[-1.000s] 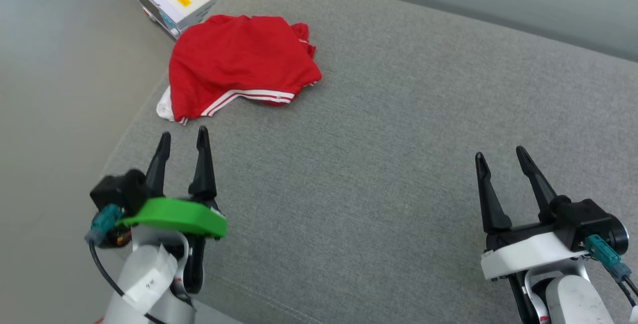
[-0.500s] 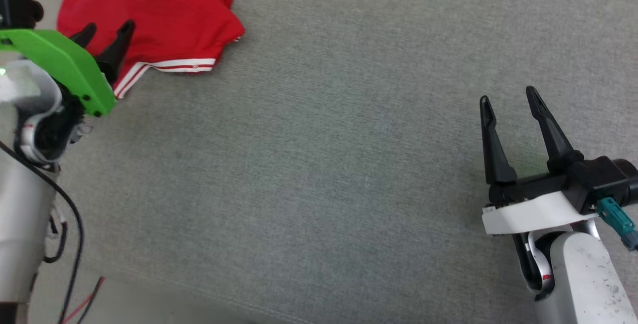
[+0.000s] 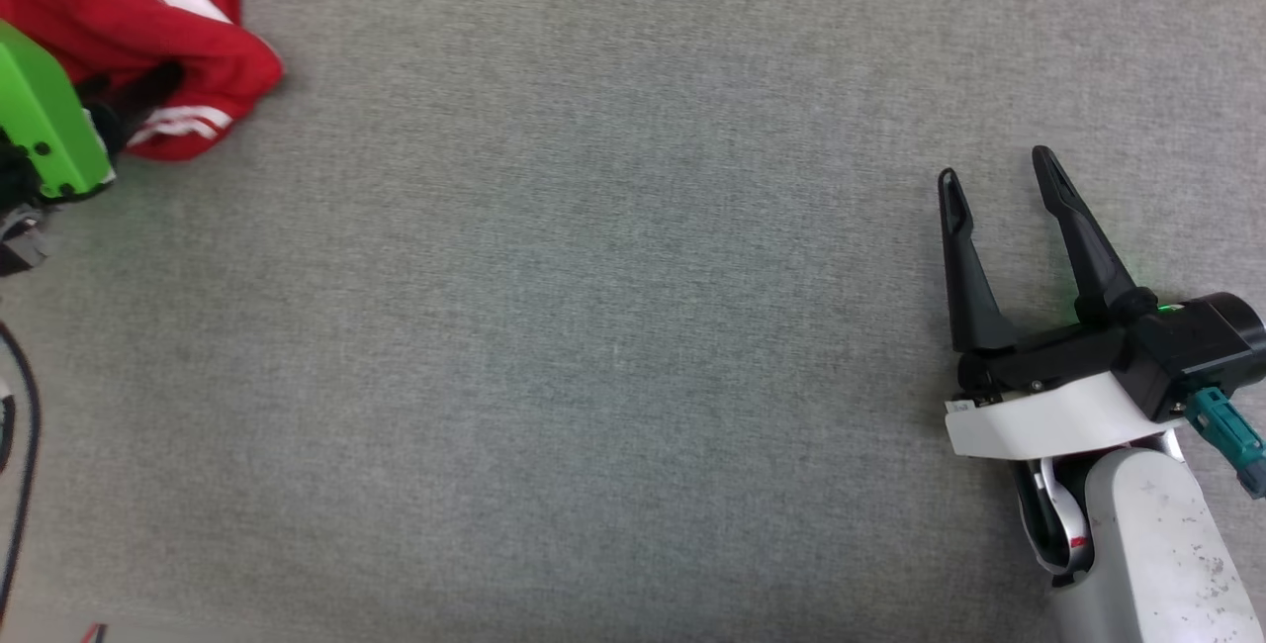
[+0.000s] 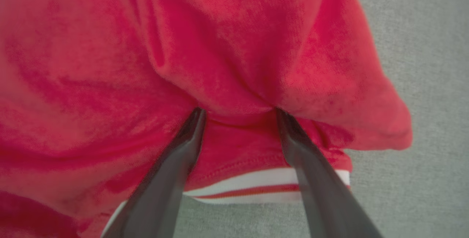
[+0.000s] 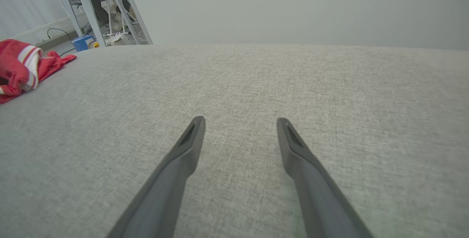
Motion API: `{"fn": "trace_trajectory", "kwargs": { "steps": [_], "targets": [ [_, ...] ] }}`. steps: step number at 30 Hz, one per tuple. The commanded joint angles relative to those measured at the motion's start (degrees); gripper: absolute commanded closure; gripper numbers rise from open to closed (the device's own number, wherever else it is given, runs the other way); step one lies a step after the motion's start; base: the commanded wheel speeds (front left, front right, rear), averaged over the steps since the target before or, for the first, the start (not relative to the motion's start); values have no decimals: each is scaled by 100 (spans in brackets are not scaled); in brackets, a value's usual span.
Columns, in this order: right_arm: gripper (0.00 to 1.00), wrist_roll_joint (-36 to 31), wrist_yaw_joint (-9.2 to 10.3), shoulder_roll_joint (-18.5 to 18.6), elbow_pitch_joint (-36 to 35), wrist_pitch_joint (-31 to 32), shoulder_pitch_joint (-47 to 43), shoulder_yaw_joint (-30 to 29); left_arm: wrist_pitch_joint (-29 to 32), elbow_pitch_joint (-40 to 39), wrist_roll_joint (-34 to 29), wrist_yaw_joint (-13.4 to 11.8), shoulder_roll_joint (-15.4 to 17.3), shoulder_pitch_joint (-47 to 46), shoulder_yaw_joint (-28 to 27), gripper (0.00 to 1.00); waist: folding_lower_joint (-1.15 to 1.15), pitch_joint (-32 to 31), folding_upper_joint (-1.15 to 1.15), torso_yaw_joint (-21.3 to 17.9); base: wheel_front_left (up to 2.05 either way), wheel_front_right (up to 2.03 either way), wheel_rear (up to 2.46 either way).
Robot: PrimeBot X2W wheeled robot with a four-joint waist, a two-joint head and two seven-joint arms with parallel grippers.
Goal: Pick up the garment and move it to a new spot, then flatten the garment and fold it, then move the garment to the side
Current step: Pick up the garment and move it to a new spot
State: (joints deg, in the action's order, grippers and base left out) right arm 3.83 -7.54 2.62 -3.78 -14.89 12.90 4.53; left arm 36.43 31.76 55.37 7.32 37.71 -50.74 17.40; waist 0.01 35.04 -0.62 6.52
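The garment (image 3: 188, 49) is a crumpled red shirt with white-striped trim, lying at the top left of the grey fabric surface (image 3: 593, 326). My left gripper (image 3: 148, 89), behind its green mount, is pushed into the garment's near edge. In the left wrist view its two fingers stand open with their tips pressed into the garment (image 4: 234, 47), and a ridge of red cloth lies between them at the left gripper (image 4: 240, 113). My right gripper (image 3: 994, 166) is open and empty over bare surface at the right. The right wrist view has the right gripper (image 5: 240, 119) low over the surface and the garment (image 5: 18, 66) far left.
The grey surface ends at a rounded far edge (image 5: 256, 45) in front of a pale wall. Beyond its far left corner stand white metal frame legs (image 5: 110, 7) and a blue item (image 5: 82, 42) on the floor. A black cable (image 3: 20, 445) hangs at the head view's left edge.
The head camera has swung, so the garment now sits at the view's top left. My left gripper has reached forward and dug its open fingers into the garment. The right gripper has moved lower and stayed open.
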Motion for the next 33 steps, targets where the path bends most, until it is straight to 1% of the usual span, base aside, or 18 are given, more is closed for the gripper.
{"fn": "trace_trajectory", "kwargs": {
  "steps": [1,3,4,5,6,8,12,16,18,21,23,29,33],
  "targets": [
    [0,29,5,26,28,-11,36,-5,34,123,35,16,-60,5,103,0,-1,160,62,-177,0,0,0],
    [0,31,5,26,29,-11,23,-11,69,219,92,16,-74,34,155,0,-1,154,62,-186,0,0,0],
    [0,29,5,26,30,-11,18,-20,114,248,137,16,-87,54,183,16,-1,148,62,-182,0,0,0],
    [0,26,5,26,33,-11,17,-33,159,259,190,16,-100,77,220,62,-1,138,62,-176,0,0,0],
    [0,22,5,26,37,-11,18,-46,173,238,228,16,-107,98,254,99,-1,126,62,-168,0,0,0],
    [0,4,5,26,47,-11,25,-78,102,176,316,16,-125,130,289,100,-1,77,62,-133,0,0,0],
    [0,-4,5,26,105,-11,18,-94,-289,51,445,16,-114,170,273,100,-1,-120,62,-64,0,0,0],
    [0,25,5,26,181,-11,-27,-87,-895,-133,413,16,-1,277,311,100,-1,-434,62,-28,0,0,0],
    [0,51,5,26,222,-11,-57,-104,-1304,-89,393,16,33,340,208,100,-1,-631,62,-21,0,0,0],
    [0,128,5,26,286,-11,-140,-169,-1837,-101,152,15,114,418,173,100,-1,-976,62,-39,0,0,0],
    [0,184,5,26,323,-11,-210,-237,-2083,-215,154,15,65,471,114,100,-1,-1202,62,-41,0,0,0],
    [0,352,5,26,413,-11,-397,-327,-2525,-893,-55,7,74,714,196,100,-1,-1760,62,-113,0,0,0],
    [0,492,5,26,453,-11,-520,-379,-2649,-1428,-207,-79,0,888,318,100,-1,-2060,62,-243,0,0,0]
  ]
}}
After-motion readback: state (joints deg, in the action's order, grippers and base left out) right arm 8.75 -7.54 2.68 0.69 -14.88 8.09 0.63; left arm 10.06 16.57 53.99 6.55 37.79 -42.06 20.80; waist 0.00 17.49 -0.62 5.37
